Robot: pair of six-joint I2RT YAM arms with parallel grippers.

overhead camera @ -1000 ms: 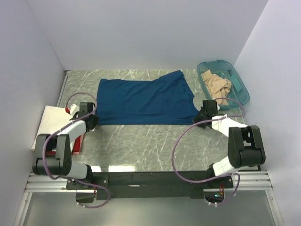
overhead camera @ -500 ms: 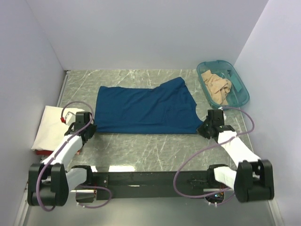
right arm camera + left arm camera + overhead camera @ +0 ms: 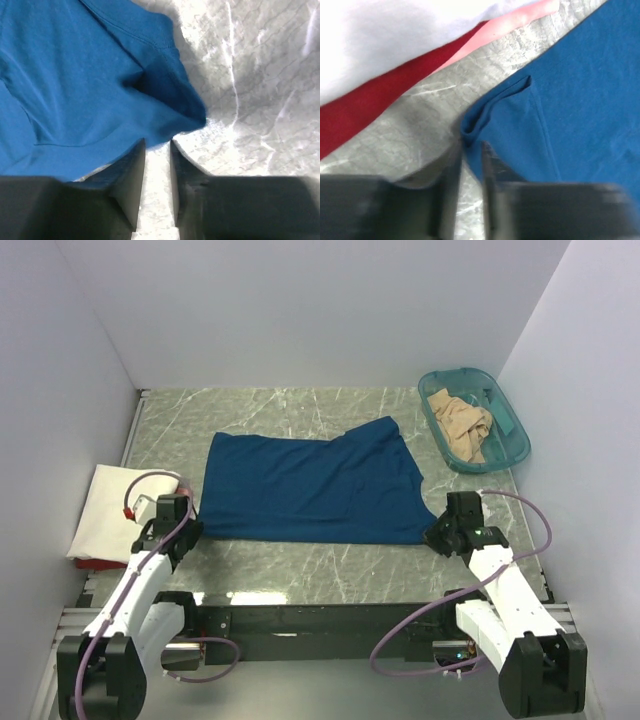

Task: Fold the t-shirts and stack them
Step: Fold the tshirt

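A dark blue t-shirt (image 3: 310,490) lies spread flat across the marble table (image 3: 300,565). My left gripper (image 3: 193,530) is at the shirt's near left corner. In the left wrist view my left gripper (image 3: 470,146) is slightly open, and that corner (image 3: 472,122) lies just past the fingertips. My right gripper (image 3: 433,536) is at the near right corner. In the right wrist view my right gripper (image 3: 156,145) is slightly open with bare table in the gap, and the blue corner (image 3: 185,107) lies just past the tips. A cream-white t-shirt (image 3: 110,512) lies folded at the left. A tan t-shirt (image 3: 462,425) lies crumpled in the tub.
The teal plastic tub (image 3: 512,445) stands at the back right by the wall. A red cloth (image 3: 365,110) lies under the cream shirt. White walls close in the left, back and right sides. A black rail (image 3: 320,620) runs along the near edge.
Both arms drew back toward the near edge, dragging the blue shirt's near hem with them. Both grippers, shut on the corners before, have now opened a little.
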